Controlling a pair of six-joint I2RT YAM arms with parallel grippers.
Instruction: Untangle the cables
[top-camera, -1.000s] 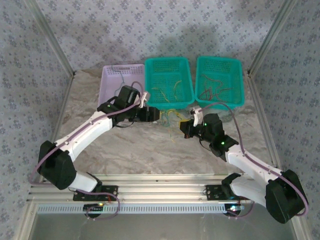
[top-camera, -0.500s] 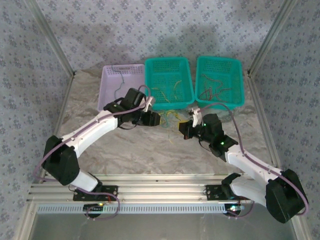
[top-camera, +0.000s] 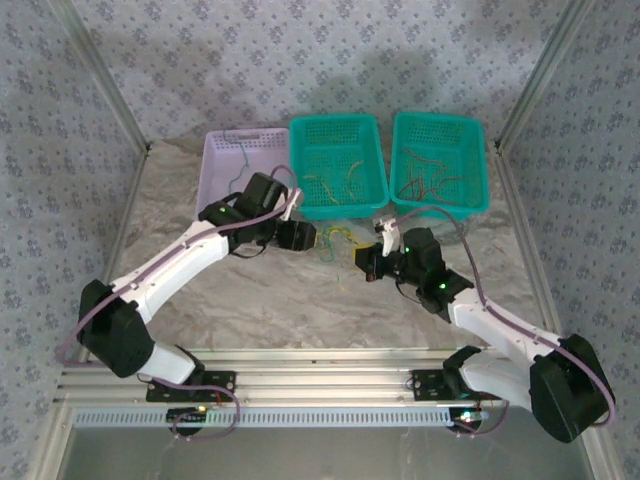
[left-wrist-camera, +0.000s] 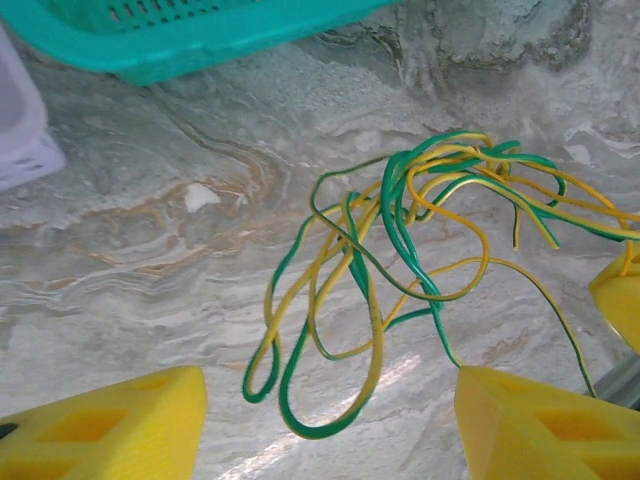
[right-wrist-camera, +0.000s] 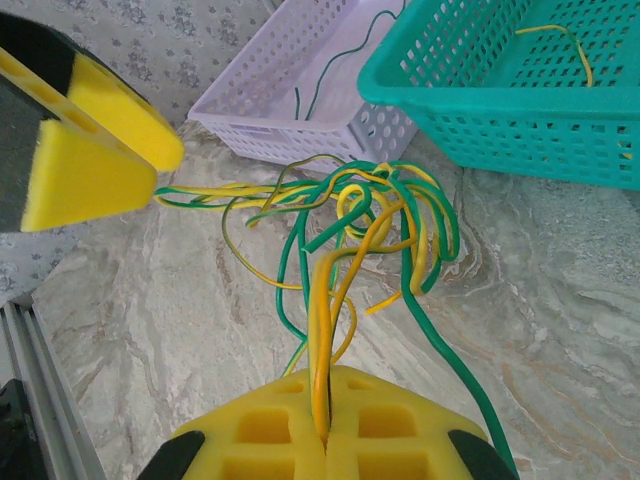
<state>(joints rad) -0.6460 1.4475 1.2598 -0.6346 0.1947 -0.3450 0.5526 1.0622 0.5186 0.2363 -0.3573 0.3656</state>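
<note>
Tangled cables just short of middle basket rim, bare table nearer. Right gripper clenched on strands; left gripper released, straddling loops, angled inward.

You see a smooth, marble-patterned tabletop with a slight sheen, perforated plastic baskets, glossy plastic-sheathed cables, and matt yellow foam claw pads

Tangled cables, thin green and yellow strands, loosely looped
</note>
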